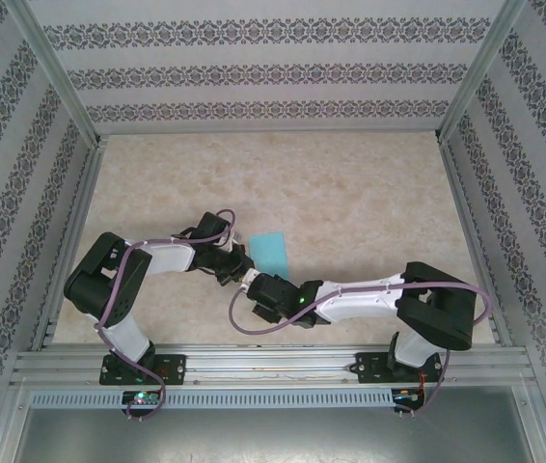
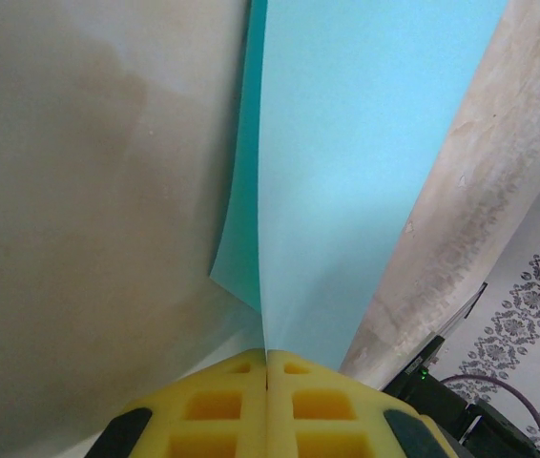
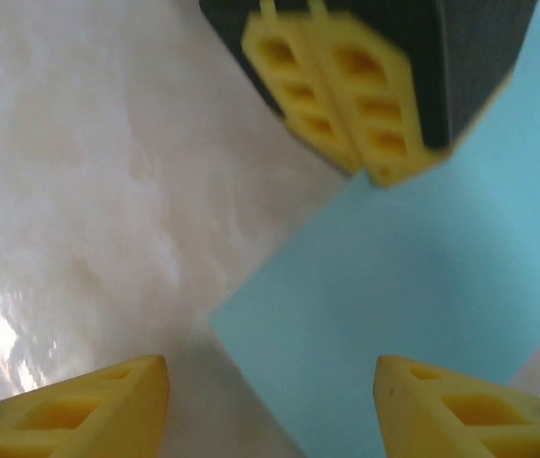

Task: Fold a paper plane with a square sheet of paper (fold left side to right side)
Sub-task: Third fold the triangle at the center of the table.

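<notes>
The square sheet of paper point(image 1: 269, 251) is light turquoise and lies near the table's middle, just ahead of both grippers. My left gripper point(image 1: 238, 262) is shut on one edge of it. In the left wrist view the yellow pads point(image 2: 327, 405) press together and the sheet point(image 2: 365, 172) rises out of the seam, a darker layer curling to its left. My right gripper point(image 1: 254, 286) hovers close behind, open. Its yellow fingertips point(image 3: 108, 405) stand wide apart over a corner of the sheet point(image 3: 423, 277). The left gripper's pads point(image 3: 346, 105) meet the sheet's left edge there.
The beige marbled tabletop point(image 1: 369, 193) spreads bare behind and to the right of the paper. Patterned walls and aluminium frame posts point(image 1: 56, 68) close in three sides. A metal rail point(image 1: 273, 365) carrying both arm bases runs along the near edge.
</notes>
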`<control>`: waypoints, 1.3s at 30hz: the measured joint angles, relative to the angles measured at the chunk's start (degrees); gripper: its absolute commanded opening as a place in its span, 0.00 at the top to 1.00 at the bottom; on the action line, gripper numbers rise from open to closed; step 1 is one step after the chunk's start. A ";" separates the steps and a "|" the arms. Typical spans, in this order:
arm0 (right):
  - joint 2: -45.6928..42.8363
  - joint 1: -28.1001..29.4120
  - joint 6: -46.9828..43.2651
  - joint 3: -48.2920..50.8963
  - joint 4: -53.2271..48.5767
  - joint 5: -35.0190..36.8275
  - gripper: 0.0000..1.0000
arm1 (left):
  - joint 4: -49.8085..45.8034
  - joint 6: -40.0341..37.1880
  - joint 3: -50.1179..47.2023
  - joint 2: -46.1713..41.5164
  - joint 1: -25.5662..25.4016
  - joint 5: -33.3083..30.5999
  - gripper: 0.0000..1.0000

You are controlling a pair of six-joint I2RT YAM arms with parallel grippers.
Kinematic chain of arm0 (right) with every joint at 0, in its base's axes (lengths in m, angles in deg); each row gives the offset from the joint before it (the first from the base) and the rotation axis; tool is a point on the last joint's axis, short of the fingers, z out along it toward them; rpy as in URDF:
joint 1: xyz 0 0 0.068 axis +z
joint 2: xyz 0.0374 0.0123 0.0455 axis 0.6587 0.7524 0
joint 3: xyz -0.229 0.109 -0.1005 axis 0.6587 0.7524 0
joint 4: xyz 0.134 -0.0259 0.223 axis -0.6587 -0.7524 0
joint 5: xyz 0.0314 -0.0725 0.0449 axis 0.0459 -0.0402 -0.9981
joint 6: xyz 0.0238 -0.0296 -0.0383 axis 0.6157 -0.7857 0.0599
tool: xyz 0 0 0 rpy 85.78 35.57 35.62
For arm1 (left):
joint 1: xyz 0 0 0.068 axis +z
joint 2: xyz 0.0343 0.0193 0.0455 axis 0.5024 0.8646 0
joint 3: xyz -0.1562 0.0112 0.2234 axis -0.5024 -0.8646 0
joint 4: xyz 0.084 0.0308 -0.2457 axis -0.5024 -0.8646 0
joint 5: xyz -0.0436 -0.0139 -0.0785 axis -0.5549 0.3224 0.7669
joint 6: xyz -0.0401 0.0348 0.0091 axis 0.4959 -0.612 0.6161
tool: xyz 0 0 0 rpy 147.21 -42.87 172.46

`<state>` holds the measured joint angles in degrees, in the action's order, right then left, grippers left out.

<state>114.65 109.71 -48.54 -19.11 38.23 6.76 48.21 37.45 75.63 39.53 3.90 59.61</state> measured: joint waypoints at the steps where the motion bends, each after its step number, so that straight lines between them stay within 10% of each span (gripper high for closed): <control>1: 0.57 0.00 -0.37 -0.59 0.31 0.13 0.46 | 0.00 0.00 0.00 0.00 0.00 0.00 1.00; 15: 3.32 -0.07 -0.94 -2.71 2.23 -0.57 1.00 | -0.96 -0.09 1.14 0.00 0.00 0.20 0.91; 26: 1.25 -4.00 2.03 -0.17 2.67 -8.09 1.00 | -8.55 -5.35 4.74 -4.00 1.73 -0.07 0.62; 39: -1.60 -10.78 7.43 2.67 7.28 -25.18 1.00 | -15.58 -14.97 14.95 -0.76 5.51 2.32 0.80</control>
<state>113.05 98.93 -41.11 -16.45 45.51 -18.42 32.63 22.48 90.58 38.77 9.41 61.93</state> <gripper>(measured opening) 0.065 0.214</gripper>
